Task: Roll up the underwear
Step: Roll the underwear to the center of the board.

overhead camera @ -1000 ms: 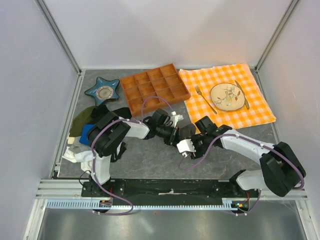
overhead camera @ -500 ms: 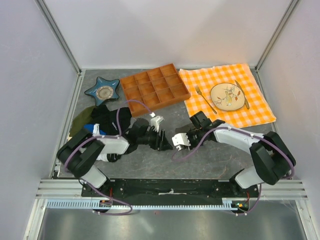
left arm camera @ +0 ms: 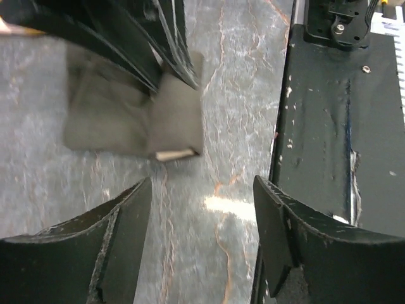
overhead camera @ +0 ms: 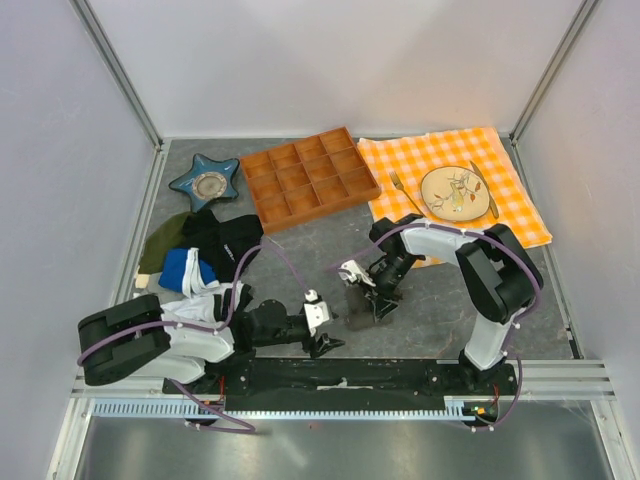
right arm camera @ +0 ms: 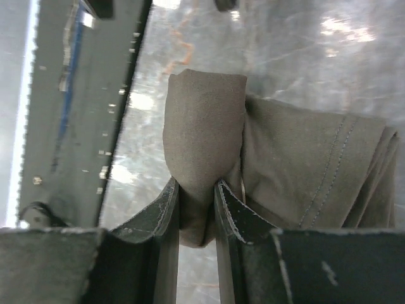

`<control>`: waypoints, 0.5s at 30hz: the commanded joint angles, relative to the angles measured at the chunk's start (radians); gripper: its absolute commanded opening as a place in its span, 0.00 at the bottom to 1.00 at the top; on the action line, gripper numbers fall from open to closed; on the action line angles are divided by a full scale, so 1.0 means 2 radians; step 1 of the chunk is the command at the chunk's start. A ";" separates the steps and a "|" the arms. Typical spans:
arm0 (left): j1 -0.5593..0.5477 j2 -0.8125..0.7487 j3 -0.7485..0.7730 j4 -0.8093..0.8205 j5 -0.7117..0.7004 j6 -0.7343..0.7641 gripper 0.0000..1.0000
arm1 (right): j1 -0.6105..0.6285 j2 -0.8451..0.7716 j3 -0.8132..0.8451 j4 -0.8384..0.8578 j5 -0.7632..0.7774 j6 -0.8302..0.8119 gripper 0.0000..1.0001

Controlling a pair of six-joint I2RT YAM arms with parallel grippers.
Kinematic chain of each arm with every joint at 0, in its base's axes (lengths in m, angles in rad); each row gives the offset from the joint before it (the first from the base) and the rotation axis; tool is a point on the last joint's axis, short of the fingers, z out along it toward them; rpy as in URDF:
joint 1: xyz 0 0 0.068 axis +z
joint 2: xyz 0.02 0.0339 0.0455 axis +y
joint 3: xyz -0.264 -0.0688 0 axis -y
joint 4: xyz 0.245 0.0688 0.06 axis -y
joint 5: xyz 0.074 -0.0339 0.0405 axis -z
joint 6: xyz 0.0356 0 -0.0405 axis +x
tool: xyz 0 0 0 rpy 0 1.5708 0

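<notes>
The underwear [overhead camera: 358, 302] is lying on the grey table [overhead camera: 430, 312] close to its near edge, roughly midway between the two arms, with one end doubled over into a thick fold. The right gripper [right arm camera: 196, 190] is reaching down onto that near end and clenching the fold between its fingers, while the rest of the cloth is spreading flat away from it. The left gripper [left arm camera: 201, 183] is hovering low with its fingers spread apart and gripping nothing. From it the underwear is sitting ahead, that is, to the right and slightly far, near but not touching. The garment's long side seems to be running roughly near to far, across the left gripper's line of approach, so the fold is likely needing to travel toward the far side to make a roll. The right arm is the one on the cloth; the left is nearest to the free flat part and could be pinning it. The black base plate [left arm camera: 329, 126] is crowding the near side, just beside the fold, whereas bare table is opening toward the far side before the wooden tray [overhead camera: 310, 178], the checked cloth [overhead camera: 450, 190] and the heap of clothes [overhead camera: 200, 255] at the left, all well apart.
</notes>
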 commanded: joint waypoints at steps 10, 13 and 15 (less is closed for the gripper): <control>-0.061 0.121 0.110 0.026 -0.073 0.142 0.73 | -0.003 0.063 0.011 -0.062 -0.018 0.023 0.19; -0.064 0.146 0.125 0.026 -0.064 0.141 0.72 | -0.007 0.066 0.011 -0.060 -0.018 0.023 0.19; -0.065 0.156 0.134 0.021 -0.058 0.141 0.68 | -0.009 0.068 0.008 -0.058 -0.017 0.023 0.20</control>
